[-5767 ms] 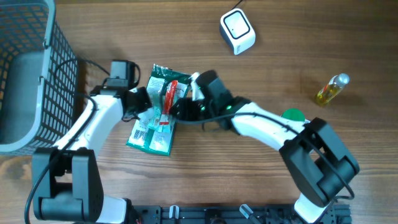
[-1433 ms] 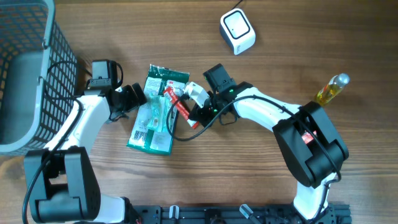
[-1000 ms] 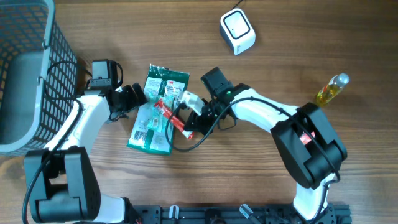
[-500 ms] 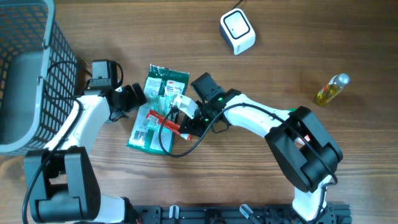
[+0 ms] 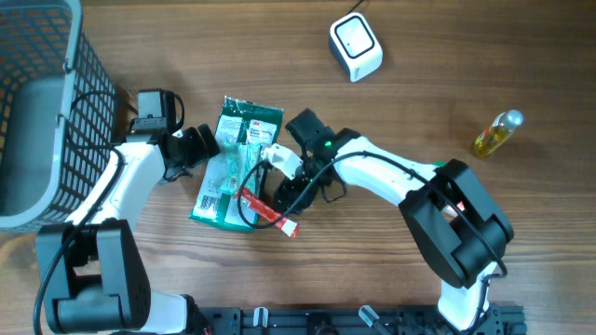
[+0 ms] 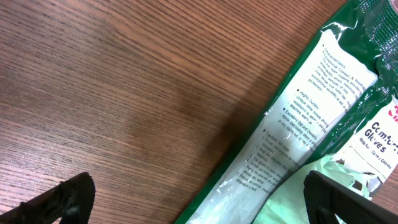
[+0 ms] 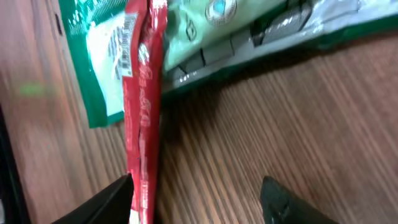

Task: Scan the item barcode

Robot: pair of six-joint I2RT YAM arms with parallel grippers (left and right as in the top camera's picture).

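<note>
the green plastic glove packet (image 6: 292,143) runs off the right and bottom edges in the left wrist view, its smallest print too fine to read. at that packet's edge, the slim red wrapper (image 7: 142,118) is blurred and cut off below in the right wrist view. left of the packet, the grey mesh basket (image 5: 93,102) is cropped overhead.

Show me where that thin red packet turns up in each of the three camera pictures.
Overhead: the red packet lies slantwise just below centre, at the lower right corner of the green glove pack.
Left wrist: not in it.
Right wrist: left of centre, running top to bottom across the pack's edge onto the wood.
Shared landmark: the green glove pack, right side of the left wrist view, top of the right wrist view.
</note>
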